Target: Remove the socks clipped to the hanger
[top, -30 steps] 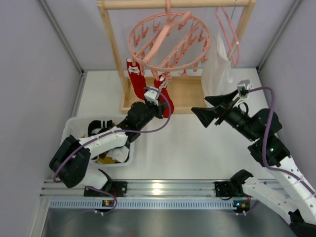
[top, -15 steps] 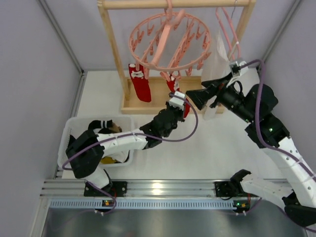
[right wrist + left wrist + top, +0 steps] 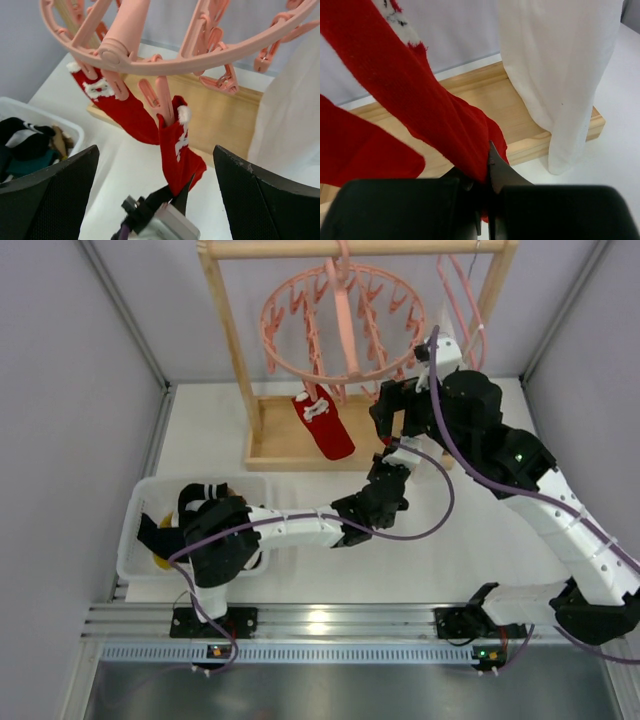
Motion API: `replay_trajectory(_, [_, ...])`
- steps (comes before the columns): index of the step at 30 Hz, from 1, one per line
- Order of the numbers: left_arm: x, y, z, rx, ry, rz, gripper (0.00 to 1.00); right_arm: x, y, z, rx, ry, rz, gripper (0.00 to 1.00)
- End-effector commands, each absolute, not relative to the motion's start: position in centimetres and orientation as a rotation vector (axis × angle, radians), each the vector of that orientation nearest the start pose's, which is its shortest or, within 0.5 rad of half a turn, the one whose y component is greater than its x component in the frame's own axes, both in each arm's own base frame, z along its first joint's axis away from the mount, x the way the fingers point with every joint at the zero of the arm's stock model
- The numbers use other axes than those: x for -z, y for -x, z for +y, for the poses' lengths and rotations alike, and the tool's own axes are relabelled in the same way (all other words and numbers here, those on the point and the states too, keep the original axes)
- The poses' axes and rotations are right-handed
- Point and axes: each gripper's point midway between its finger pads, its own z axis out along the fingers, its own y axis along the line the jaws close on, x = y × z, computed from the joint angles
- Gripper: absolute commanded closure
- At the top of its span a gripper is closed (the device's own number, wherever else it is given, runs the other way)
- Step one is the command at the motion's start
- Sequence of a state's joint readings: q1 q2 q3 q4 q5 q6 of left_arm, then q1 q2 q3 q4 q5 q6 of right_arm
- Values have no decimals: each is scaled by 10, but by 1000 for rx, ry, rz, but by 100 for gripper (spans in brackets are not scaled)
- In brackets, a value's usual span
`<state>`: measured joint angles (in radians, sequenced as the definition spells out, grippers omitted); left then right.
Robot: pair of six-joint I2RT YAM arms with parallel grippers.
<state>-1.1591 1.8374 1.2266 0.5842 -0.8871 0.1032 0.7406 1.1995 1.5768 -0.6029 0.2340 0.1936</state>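
The pink ring hanger (image 3: 345, 325) hangs from the wooden rack; it also shows in the right wrist view (image 3: 150, 57). Two red socks are clipped to it. One (image 3: 322, 425) hangs free, also in the right wrist view (image 3: 120, 107). My left gripper (image 3: 392, 470) is shut on the toe of the other red sock (image 3: 182, 150), seen close in the left wrist view (image 3: 435, 115), where the gripper (image 3: 487, 167) pinches the fabric. From above that sock is mostly hidden by my right arm. My right gripper (image 3: 392, 410) is wide open and empty (image 3: 156, 150), just below the ring's rim, facing the clip (image 3: 162, 97) on that sock.
A white bin (image 3: 135, 530) at left holds dark socks (image 3: 30, 150). The wooden rack frame (image 3: 230, 340) has a flat base (image 3: 530, 112). A white garment (image 3: 560, 75) hangs at right on a plain pink hanger (image 3: 470, 310).
My left gripper swung right holding the red sock, and the ring hanger turned with it. My right arm moved left and up, close under the ring.
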Motion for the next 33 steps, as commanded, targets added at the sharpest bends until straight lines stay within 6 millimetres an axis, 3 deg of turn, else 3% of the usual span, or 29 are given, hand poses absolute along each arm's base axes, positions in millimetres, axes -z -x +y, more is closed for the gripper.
replay_trajectory(1, [-261,-330,-405,28,-200,1510,100,-418,-299,202,-249,322,1811,9])
replay_trajectory(6, [-258,-324,-423,-3,-249,1502,100,-405,-319,208,-104,359,1851,13])
replay_trajectory(11, [-259,-322,-430,-5,-261,1497,100,-414,-329,213,-77,361,1813,20])
replay_trajectory(20, [-259,-321,-432,-15,-275,1494,100,-411,-347,219,66,396,1789,28])
replay_trajectory(33, [-260,-321,-433,-14,-282,1490,100,-405,-365,247,119,456,1749,36])
